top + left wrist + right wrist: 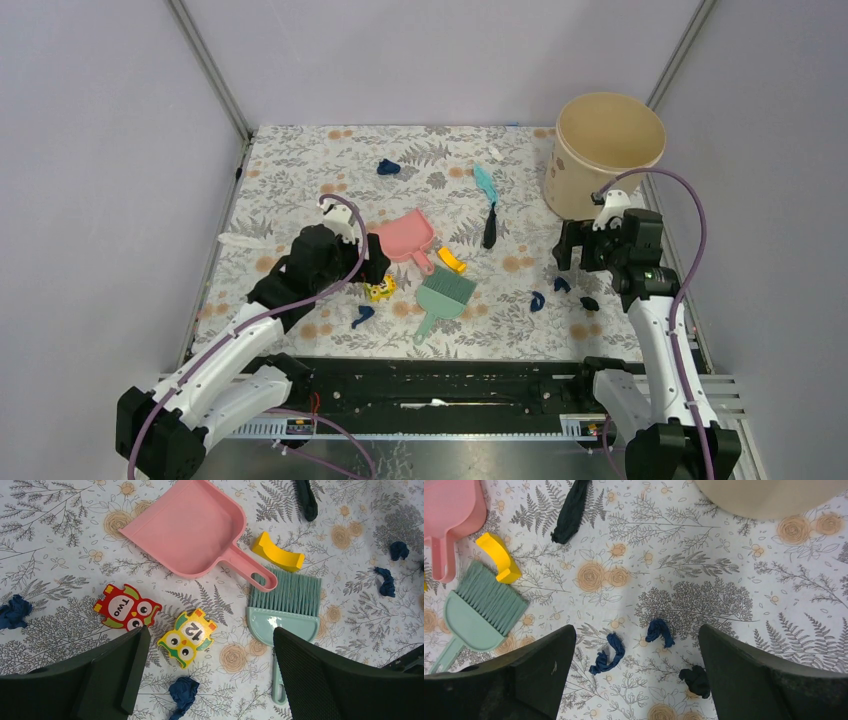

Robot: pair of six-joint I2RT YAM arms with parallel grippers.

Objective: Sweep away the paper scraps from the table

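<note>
The bench [290, 165] is covered by a white cloth printed with grey fern leaves and small orange flowers. The paper scraps [538, 300] lie scattered across it, all on the cloth. Most are crumpled navy-blue lumps. A far wad [388, 167] sits near the back edge. A near wad [185, 692] lies just in front of the yellow owl block [187, 637]. A twisted teal strip [485, 183] and a limp black strip [570, 511] lie end to end right of the middle; whether they touch I cannot tell. A thin white strip [240, 241] lies by the left edge.

The left gripper [209, 632] hovers released, its matte black fingers [115, 675] spread wide with nothing between them. Below it are the yellow owl block, marked 12, and a red owl block [127, 607] marked Two, both flat with jigsaw-like outlines. Beyond them sits the pink dustpan [190, 527], smooth plastic, a shallow scoop with a raised rim. The end of its looped handle meets the bristle tips of the teal hand brush [290, 605]. A yellow curved piece [277, 554] lies just beside those bristles.

The right gripper [636, 630] is likewise released and empty, hanging spread wide above three wads [659, 631] close together near the front right of the cloth. A beige round bucket [605, 150] stands upright at the far right corner.
</note>
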